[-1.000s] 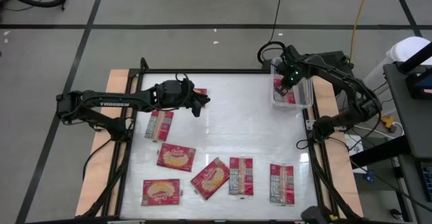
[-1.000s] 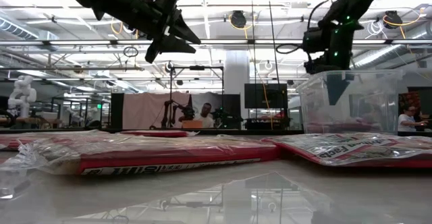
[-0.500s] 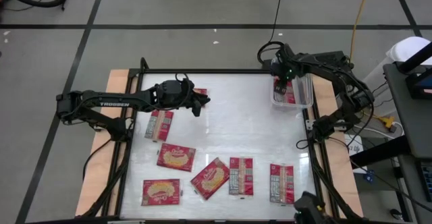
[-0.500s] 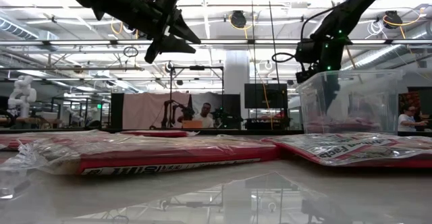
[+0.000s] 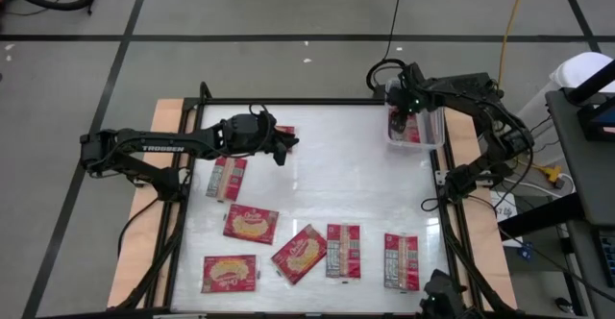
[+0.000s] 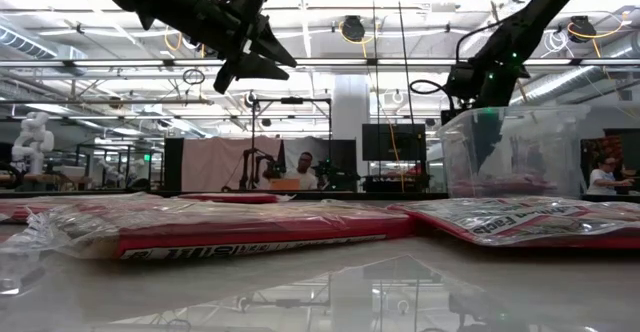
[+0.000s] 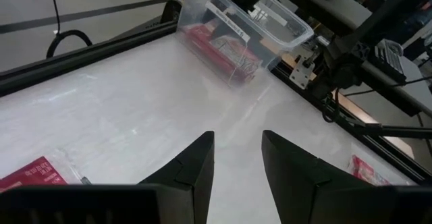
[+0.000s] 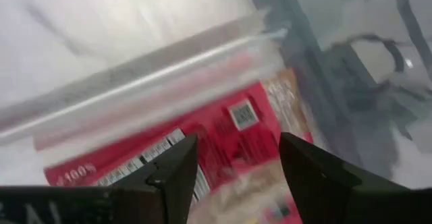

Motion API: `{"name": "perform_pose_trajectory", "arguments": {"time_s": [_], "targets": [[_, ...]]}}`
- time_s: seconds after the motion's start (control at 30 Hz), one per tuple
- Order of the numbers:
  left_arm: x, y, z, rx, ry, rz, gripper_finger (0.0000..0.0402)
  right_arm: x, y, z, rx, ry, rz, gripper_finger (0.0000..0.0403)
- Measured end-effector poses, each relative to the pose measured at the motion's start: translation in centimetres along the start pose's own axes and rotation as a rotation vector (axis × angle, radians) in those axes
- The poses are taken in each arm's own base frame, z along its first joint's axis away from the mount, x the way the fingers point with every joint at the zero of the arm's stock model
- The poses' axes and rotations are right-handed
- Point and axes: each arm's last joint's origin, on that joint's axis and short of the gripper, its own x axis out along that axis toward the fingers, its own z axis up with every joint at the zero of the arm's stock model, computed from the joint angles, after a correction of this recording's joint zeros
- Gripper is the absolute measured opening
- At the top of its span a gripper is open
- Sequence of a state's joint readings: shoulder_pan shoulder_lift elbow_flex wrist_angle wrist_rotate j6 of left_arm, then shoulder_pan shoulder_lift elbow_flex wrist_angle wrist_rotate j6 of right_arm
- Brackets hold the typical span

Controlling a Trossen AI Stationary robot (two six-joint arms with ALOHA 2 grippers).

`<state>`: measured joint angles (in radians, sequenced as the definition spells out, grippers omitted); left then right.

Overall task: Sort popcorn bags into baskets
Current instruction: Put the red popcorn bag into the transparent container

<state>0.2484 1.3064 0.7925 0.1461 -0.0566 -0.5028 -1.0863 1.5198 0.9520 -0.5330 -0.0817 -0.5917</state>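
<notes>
Pincers came first in what the pictures told: the right gripper [image 5: 403, 99] reached down inside the clear basket [image 5: 430, 148], its two fingers [image 8: 172, 177] spread with nothing between them, and its wrist view looked straight down on a red popcorn bag [image 8: 223, 140] lying inside the basket. Spread, empty fingers inside a filled bin suggested the arm was there to let a bag drop, not to take one. The white table [image 5: 336, 175] was the largest thing, framed in black rails, and the basket stood in its far right corner, within the right arm's reach, which probably explained why that arm served it. At least two bags showed red through the basket's wall in the left wrist view [image 7: 219, 46]. Seven bags lay flat and apart on the table: a tan-faced one [image 5: 251, 224] near the middle left, a tilted one [image 5: 299, 253] touching a grey-panelled neighbour [image 5: 343, 251], another grey-panelled one [image 5: 401, 260] to the right, one [image 5: 230, 274] at the near left, one [image 5: 227, 177] beside the left arm, and one [image 5: 285, 131] half hidden under it. The left gripper [image 5: 283, 150] waited raised over the far left of the table, its fingers [image 7: 192, 173] partly apart and holding nothing. Judging by the count, sorting was well short of done.
</notes>
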Motion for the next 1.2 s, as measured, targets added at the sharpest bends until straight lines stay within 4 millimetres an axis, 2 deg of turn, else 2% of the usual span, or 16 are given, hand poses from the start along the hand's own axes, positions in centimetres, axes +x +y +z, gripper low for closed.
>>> {"name": "perform_pose_trajectory", "arguments": {"time_s": [0.27,0.53,0.63,1.03,1.2], "targets": [[0.0,0.0,0.0,0.000,0.000,0.000,0.0127,1.1,0.9,-1.0,-0.025,0.024,0.008,0.0207],[0.0,0.0,0.0,0.016,0.000,-0.001,0.0127,1.1,0.9,-1.1,0.015,0.058,-0.028,0.0294],[0.0,0.0,0.0,0.027,0.000,-0.001,0.0127,1.1,0.9,-1.1,0.014,0.060,-0.028,0.0308],[0.0,0.0,0.0,0.030,0.000,-0.001,0.0127,1.4,1.1,-1.6,0.026,0.082,-0.036,0.0284],[0.0,0.0,0.0,0.030,0.000,-0.001,0.0127,1.6,1.3,-2.0,0.053,0.090,-0.029,0.0233]]}}
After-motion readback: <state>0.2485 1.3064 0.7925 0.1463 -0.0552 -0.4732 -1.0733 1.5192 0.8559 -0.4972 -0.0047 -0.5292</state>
